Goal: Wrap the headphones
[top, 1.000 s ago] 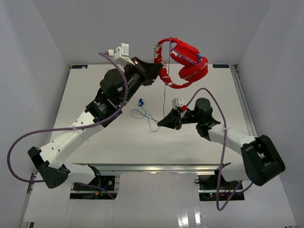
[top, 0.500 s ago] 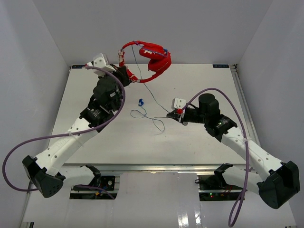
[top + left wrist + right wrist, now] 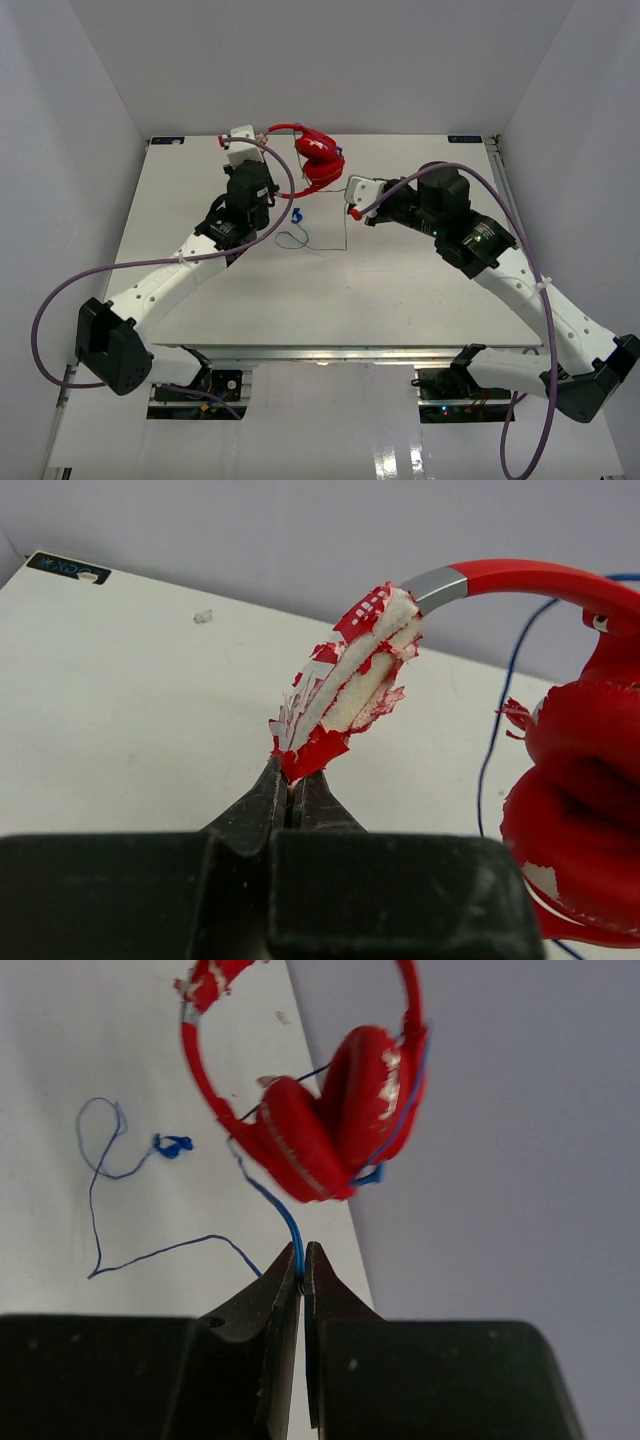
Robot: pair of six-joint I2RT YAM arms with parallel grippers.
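The right gripper (image 3: 302, 1272) is pinched together on the thin blue cable (image 3: 283, 1222). Only a short, nearly straight stretch runs from its tips up to the cups (image 3: 320, 1125) of the headphones (image 3: 315, 160). On the other side of that pinch, the cable falls away below the cups and lies on the surface (image 3: 420, 290) in a slack loop that ends at the small blue plug (image 3: 172, 1144).

The left gripper (image 3: 294, 785) is clamped on the frayed, padded middle of the headband (image 3: 350, 680). It holds the headphones clear of the surface. From that grip the band arcs out to the cups, which hang folded against each other at its ends, on the side towards the right arm.

The right arm is therefore the nearer one to the cups, with the free length trailing beneath them. Winding probably means carrying the cable around the cups, across the band's arc, while the left grip holds firm.
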